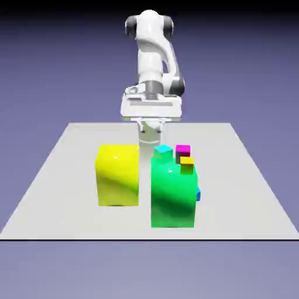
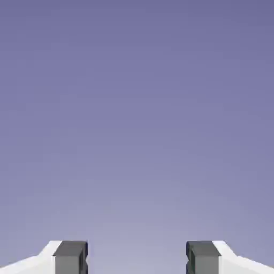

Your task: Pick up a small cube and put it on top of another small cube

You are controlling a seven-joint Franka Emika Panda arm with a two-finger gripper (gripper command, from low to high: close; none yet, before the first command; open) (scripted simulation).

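One blue cube [image 1: 198, 194] sits mostly behind the green block [image 1: 173, 198], whose bulk could get knocked if the gripper [image 2: 137, 259], fingers wide and empty, descends carelessly.

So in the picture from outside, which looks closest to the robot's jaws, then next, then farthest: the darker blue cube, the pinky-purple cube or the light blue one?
Nearest to the jaws first:
1. Light blue cube, at the green block's top.
2. Pinky-purple cube, just to the right.
3. Darker blue cube, peeking out lower right.
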